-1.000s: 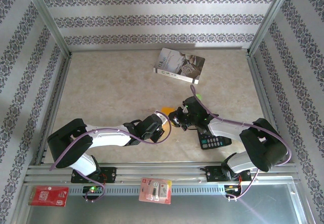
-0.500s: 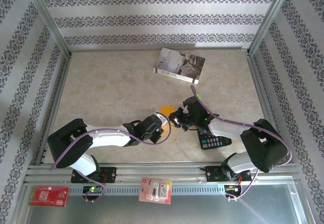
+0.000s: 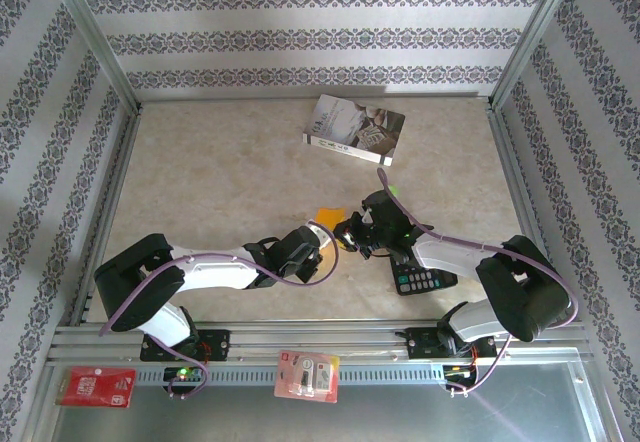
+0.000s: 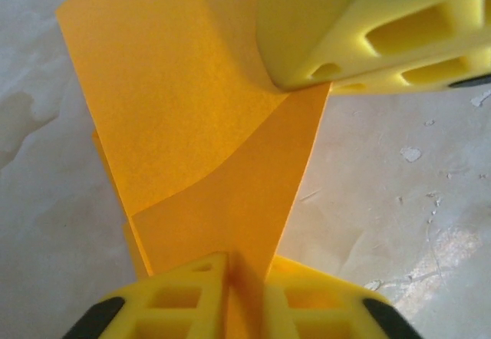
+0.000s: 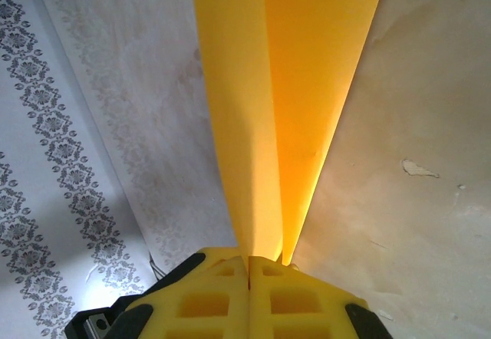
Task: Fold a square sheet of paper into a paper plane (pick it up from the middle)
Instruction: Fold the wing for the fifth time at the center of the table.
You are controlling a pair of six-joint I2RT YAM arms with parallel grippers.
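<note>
1. the left claw has its fingers drawn in on the lower end of the folded paper, and the fold runs up between them. it reads as a pinch, not a spread.
2. the right claw is pressed tight on the paper's other end. one of its fingers shows in the left wrist view, clamping the top of the same fold.
3. what has changed: over the last second, in the top view, the left claw has stayed in place. the right claw has barely moved. the orange corner stays poking out between them.
4. my reading: the left claw is re-seating its hold along the crease. the sheet is folded in part, with layers overlapping, and is not yet a slim dart. the task looks mid-way at best.
5. edges: the paper hangs between the two claws, seemingly off the table. one free corner points up and away. the long crease is straight, and a loose flap curves beside it.
6. room: bare table lies open to the far side and the left. the book lies well apart at the far end. the calculator lies just beside the right arm, so that side is tighter.
</note>
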